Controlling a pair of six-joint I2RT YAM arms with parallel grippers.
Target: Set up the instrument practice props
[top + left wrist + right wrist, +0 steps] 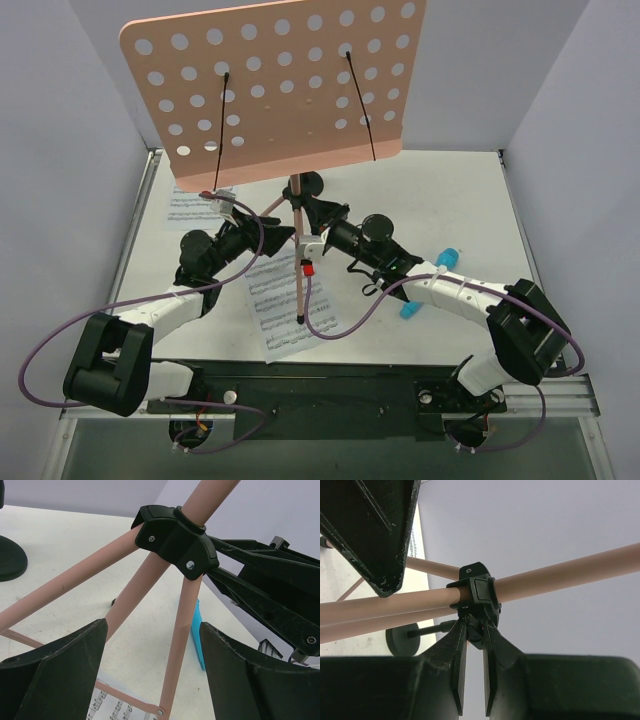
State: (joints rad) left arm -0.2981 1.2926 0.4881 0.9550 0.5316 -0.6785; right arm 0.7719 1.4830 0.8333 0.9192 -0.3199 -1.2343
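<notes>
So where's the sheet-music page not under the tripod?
Top view, left: the white sheet-music page lies beyond the left arm, partly hidden by the pink perforated desk.

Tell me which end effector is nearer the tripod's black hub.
Right. The right end effector pinches the black hub itself; the left end effector, open, stops short of the pink legs just below it.

R-WRIST | my gripper [474, 630]: 2 fingers pinched on tab under black collar [476, 591] | collar rings pink pole [560, 577] | pink legs [385, 622] branch left
</notes>
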